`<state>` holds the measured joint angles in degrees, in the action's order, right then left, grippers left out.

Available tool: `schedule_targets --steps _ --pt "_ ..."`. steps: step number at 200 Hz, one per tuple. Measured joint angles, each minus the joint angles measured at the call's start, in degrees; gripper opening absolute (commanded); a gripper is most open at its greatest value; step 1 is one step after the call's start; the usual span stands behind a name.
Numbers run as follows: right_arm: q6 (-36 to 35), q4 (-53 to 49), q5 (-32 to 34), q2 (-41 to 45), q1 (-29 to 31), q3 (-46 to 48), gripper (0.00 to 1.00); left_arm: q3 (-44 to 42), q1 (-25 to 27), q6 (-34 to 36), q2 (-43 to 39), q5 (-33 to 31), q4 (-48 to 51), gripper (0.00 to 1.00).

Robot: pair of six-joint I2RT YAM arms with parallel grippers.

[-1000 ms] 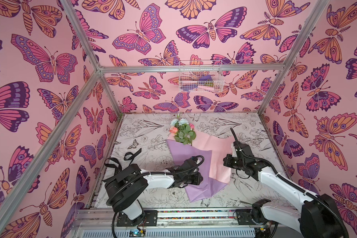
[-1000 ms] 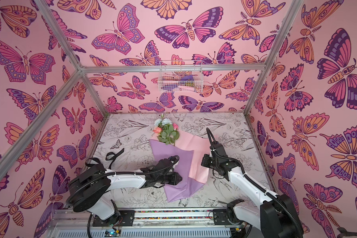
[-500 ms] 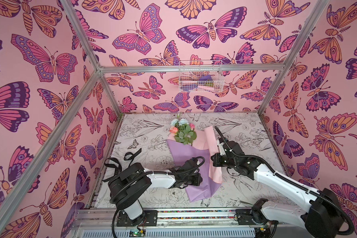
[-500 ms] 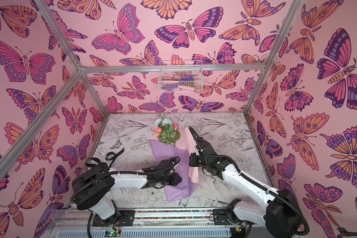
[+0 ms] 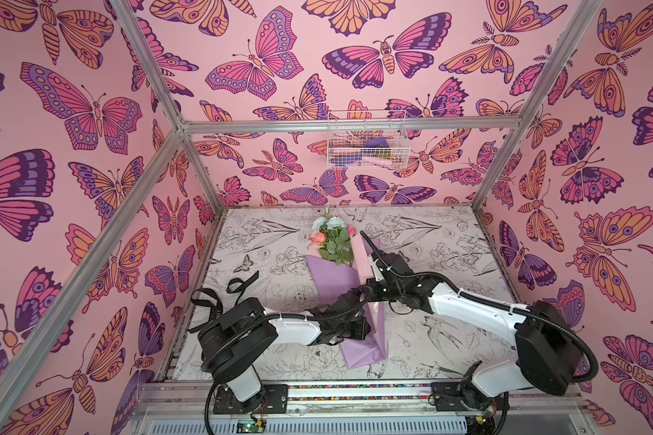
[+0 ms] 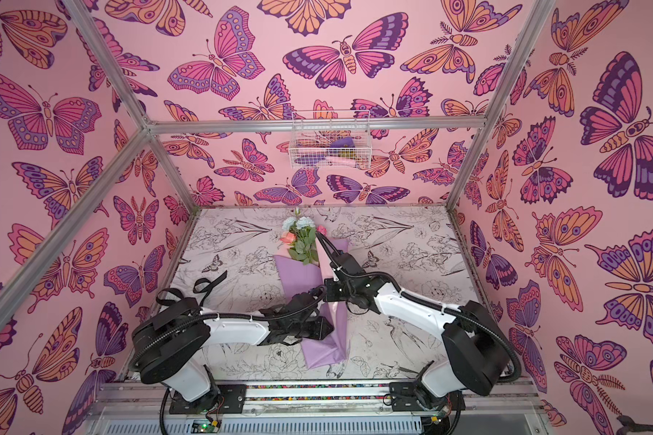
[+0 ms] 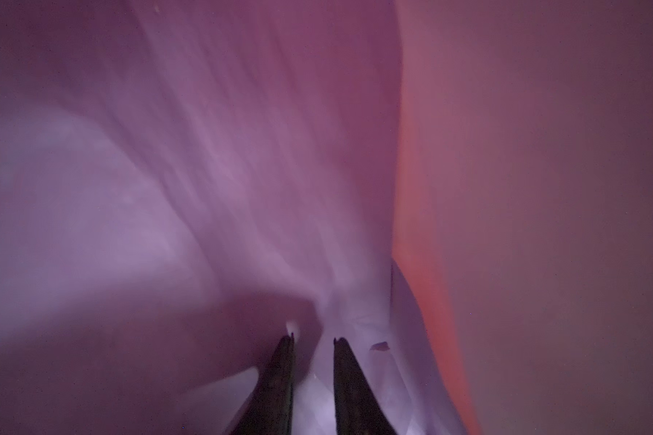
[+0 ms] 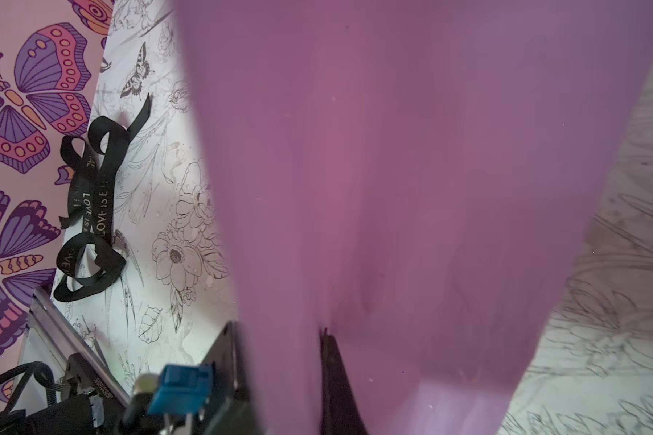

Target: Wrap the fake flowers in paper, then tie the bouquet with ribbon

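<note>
Here we go: a second ago the pink flap [image 5: 357, 258] of the wrapping paper [image 5: 332, 280] lay flat on the tabletop [image 5: 449, 244], out at 3 o'clock of the stems. Now I've swung it up and over, and it stands as a tall, narrow fold along the middle of the bouquet [image 5: 332, 241]. My right arm [image 5: 468, 305] has come in from 3 o'clock with it. My right jaws are clenched tight on that pink edge and nearly meet my left ones.

My left arm [image 5: 291, 331] hasn't budged. Its jaws are part open over the lilac paper low on the wrap, and creases fan away from them in the left wrist view.

So the wrap is closing into a cone, I'd say, but nothing is tied. The black ribbon [image 8: 91, 211] lies untouched at 9 o'clock, by the wall.

The bouquet lies mid-tabletop, blooms at 12 o'clock and the tail of the wrap at 6.

The paper is thin and matte, and light glows through it in both wrist views. It takes soft creases rather than sharp folds, so I'd expect it to spring open if I let go. The blooms are coral and pale blue above flat green leaves. The ribbon is a flat, floppy band with pale lettering, looped and curled on itself.
</note>
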<state>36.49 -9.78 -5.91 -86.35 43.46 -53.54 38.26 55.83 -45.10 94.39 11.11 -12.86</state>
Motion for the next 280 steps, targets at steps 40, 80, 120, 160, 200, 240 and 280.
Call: schedule_targets --steps 40,80,120,160,200,240,280 --pt "1.03 1.6 -0.15 -5.35 0.09 -2.23 0.0 -1.44 0.02 -0.66 -1.31 -0.85 -0.33 0.23" --pt "2.16 3.5 -1.7 -8.92 0.15 -2.4 0.0 -3.48 0.04 -1.46 -4.17 -2.19 0.52 0.24" --pt "2.89 5.05 -4.2 -10.97 0.79 -2.4 0.0 -7.58 0.07 -4.39 -10.91 -4.63 0.74 0.24" --pt "2.89 5.77 -5.16 -11.21 0.9 -2.47 0.0 -13.62 0.07 -10.99 -21.9 -10.27 3.58 0.2" --pt "2.49 5.68 -5.42 -11.54 1.7 -3.58 0.0 -16.33 -1.29 -15.96 -29.75 -15.91 8.81 0.2" --pt "1.97 5.2 -5.51 -13.55 3.21 -6.16 0.0 -16.76 -3.72 -16.26 -26.58 -16.44 8.02 0.18" --pt "0.46 3.26 -5.46 -15.76 5.35 -9.16 0.0 -17.25 -4.94 -16.04 -20.72 -14.47 3.82 0.17"
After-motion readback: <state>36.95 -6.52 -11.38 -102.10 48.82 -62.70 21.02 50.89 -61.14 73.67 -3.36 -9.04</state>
